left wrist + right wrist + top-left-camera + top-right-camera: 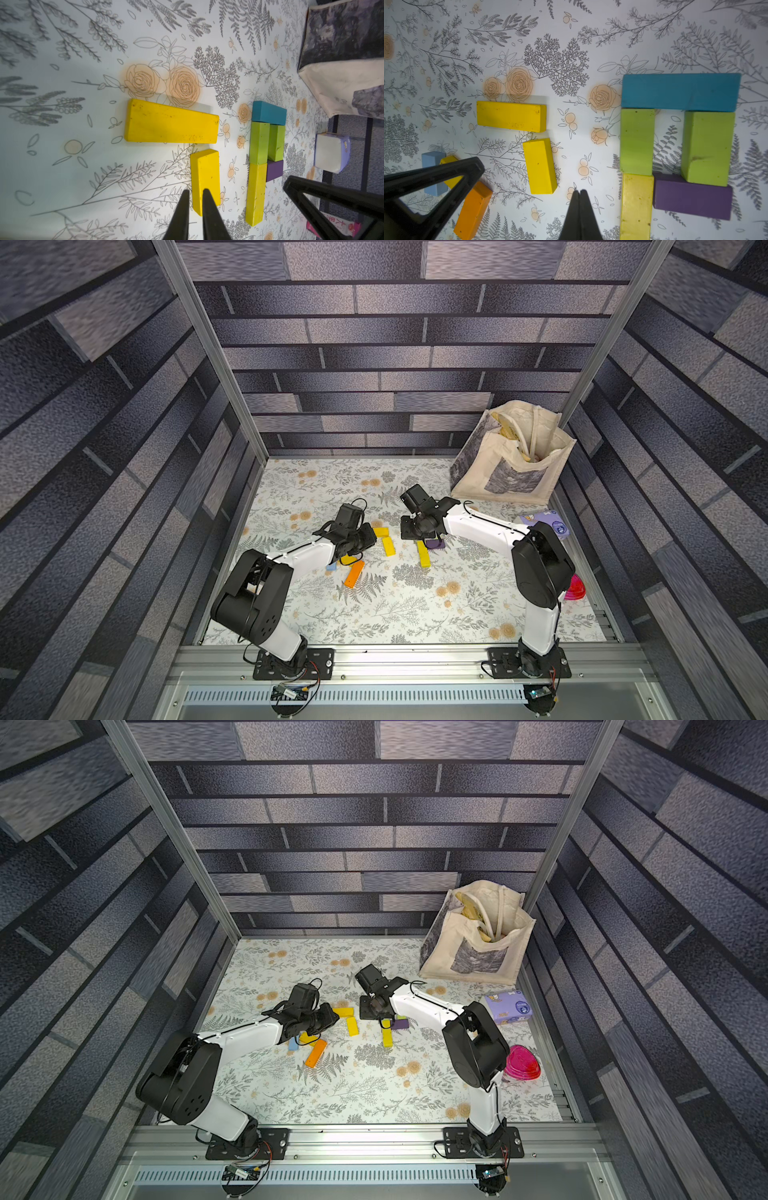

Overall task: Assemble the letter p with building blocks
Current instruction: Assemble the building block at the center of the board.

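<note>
Now, stem block end-on to green block, teal block crosswise

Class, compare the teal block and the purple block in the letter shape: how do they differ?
The teal block caps both lime green blocks; the purple block closes the loop at the opposite end. Teal looks longer, spanning the whole width; purple stops at the yellow stem block. Both lie flat, crosswise to the greens.

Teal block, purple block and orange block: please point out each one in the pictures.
teal block (680, 92): right wrist view, middle of its top face.
purple block (691, 200): right wrist view, middle of its top face.
orange block (354, 573): in a top view, middle of its top face.
</note>
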Robot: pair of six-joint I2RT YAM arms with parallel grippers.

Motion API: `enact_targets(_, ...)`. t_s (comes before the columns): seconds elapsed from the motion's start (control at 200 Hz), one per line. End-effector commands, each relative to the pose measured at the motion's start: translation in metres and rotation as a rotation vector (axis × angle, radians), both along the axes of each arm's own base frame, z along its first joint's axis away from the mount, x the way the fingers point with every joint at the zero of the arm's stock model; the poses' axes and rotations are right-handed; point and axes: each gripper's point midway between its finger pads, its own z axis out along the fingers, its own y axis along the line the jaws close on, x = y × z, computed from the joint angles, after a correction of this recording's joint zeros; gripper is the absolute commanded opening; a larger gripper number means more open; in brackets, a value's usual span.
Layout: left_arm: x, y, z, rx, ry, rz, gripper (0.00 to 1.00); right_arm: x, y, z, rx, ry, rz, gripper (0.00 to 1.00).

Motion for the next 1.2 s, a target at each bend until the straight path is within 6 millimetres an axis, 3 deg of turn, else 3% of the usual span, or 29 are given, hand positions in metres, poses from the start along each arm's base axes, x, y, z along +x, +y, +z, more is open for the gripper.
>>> enact_targets(0.0,0.005,-0.008,-0.003,0.006,0.015,0.01,0.07,-0.003,0.017,-0.01,0.034,0.013,0.07,0.0)
enact_targets(0.075,0.005,-0.012,-0.008,0.023,0.026,0.011,0.0,-0.004,0.021,-0.015,0.041,0.028,0.085,0.0)
enact_targets(0.351,0.007,-0.021,-0.024,0.094,0.084,-0.003,0.0,-0.015,0.025,-0.041,0.057,0.104,0.095,0.0)
enact_targets(0.361,0.006,-0.021,-0.025,0.096,0.085,-0.004,0.0,-0.016,0.024,-0.053,0.043,0.124,0.092,0.0)
enact_targets(0.391,0.007,-0.021,-0.025,0.101,0.086,-0.001,0.0,-0.018,0.024,-0.058,0.045,0.135,0.089,0.0)
enact_targets(0.706,0.002,-0.011,-0.021,0.149,0.071,0.009,0.0,-0.024,0.034,-0.074,0.12,0.191,0.046,0.0)
enact_targets(1.012,-0.006,-0.015,-0.04,0.147,0.142,-0.025,0.0,-0.025,0.036,-0.081,0.133,0.212,0.025,0.0)
enact_targets(1.192,0.001,-0.02,-0.038,0.125,0.123,-0.026,0.0,-0.022,0.035,-0.086,0.126,0.223,0.0,0.0)
